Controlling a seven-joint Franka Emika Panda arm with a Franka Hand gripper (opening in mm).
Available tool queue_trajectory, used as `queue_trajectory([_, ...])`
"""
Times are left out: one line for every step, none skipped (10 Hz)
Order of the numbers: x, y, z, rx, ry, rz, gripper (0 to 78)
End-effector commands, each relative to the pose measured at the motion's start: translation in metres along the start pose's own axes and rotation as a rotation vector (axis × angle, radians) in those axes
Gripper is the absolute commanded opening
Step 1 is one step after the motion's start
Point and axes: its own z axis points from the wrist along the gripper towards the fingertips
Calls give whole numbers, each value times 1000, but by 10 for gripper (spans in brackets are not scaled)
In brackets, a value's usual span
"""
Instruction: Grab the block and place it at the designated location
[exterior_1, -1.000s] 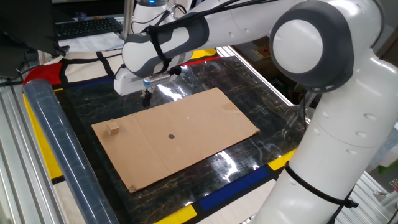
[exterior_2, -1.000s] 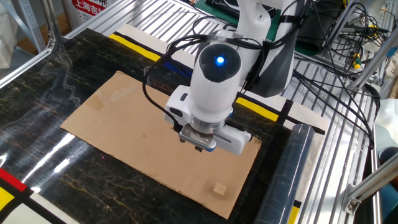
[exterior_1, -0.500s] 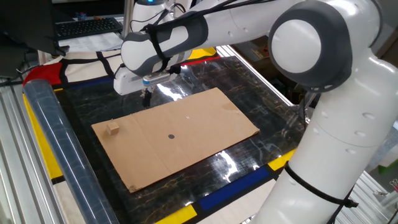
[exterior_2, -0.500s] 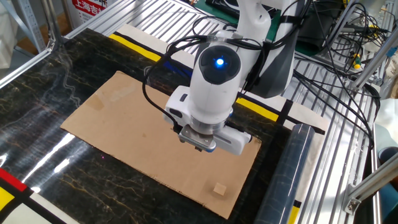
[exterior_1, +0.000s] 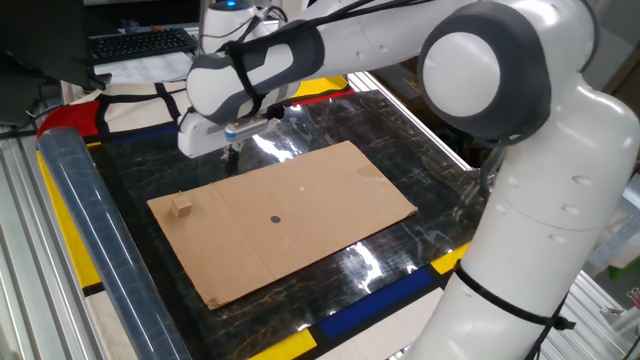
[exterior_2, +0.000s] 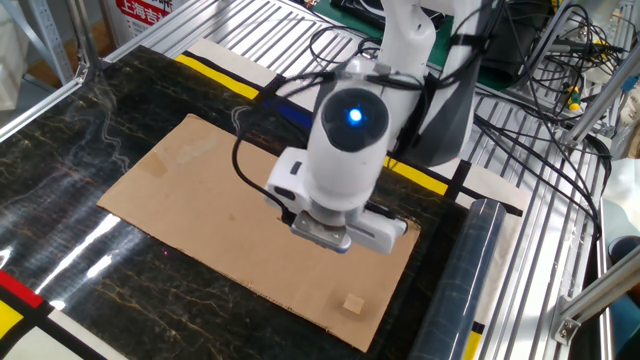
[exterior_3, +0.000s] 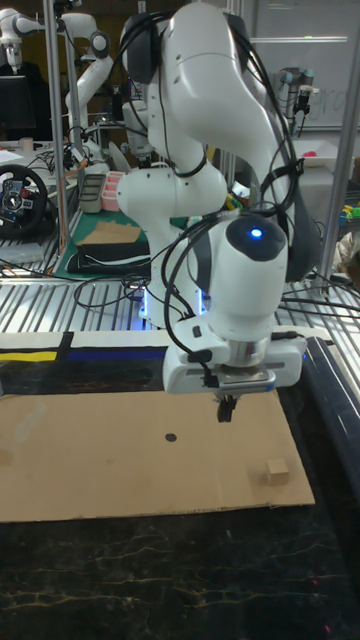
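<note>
The block (exterior_1: 180, 206) is a small tan wooden cube near the left end of the brown cardboard sheet (exterior_1: 330, 190). It shows again in the other fixed view (exterior_2: 352, 303) and in the tall view (exterior_3: 276, 469). The designated location (exterior_1: 276, 219) is a dark round dot mid-sheet, also seen in the tall view (exterior_3: 170, 437). My gripper (exterior_1: 232, 157) hangs above the sheet's far edge, apart from the block. In the tall view the gripper (exterior_3: 226, 408) hovers between dot and block, its fingers close together with nothing between them. The other fixed view hides the fingertips under the hand.
A clear plastic roll (exterior_1: 85, 230) lies along the table's edge past the block. A keyboard (exterior_1: 140, 42) sits beyond the table. A tiny white speck (exterior_1: 303, 184) marks the cardboard. Yellow and blue tape (exterior_1: 390, 300) borders the dark marbled tabletop (exterior_2: 90, 110).
The hand has hardly moved. Block and cardboard have not moved.
</note>
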Motion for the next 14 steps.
queue_trajectory([-22,45,17,-9,-64,58,0])
queue_trajectory([-26,55,14,-10,-61,57,0])
queue_trajectory([-29,61,13,-9,-58,55,0])
queue_trajectory([-35,74,13,-7,-57,50,0])
queue_trajectory([-40,81,17,-7,-58,44,0])
queue_trajectory([-43,84,20,-9,-63,44,0])
queue_trajectory([-48,86,27,-11,-79,49,0])
queue_trajectory([-51,87,29,-11,-84,50,0])
queue_trajectory([-55,87,27,-15,-83,45,0])
queue_trajectory([-60,87,25,-18,-79,40,0])
queue_trajectory([-62,88,26,-20,-79,39,0])
queue_trajectory([-63,94,33,-22,-84,47,0])
queue_trajectory([-64,98,39,-19,-95,57,0])
queue_trajectory([-64,100,41,-19,-97,57,0])
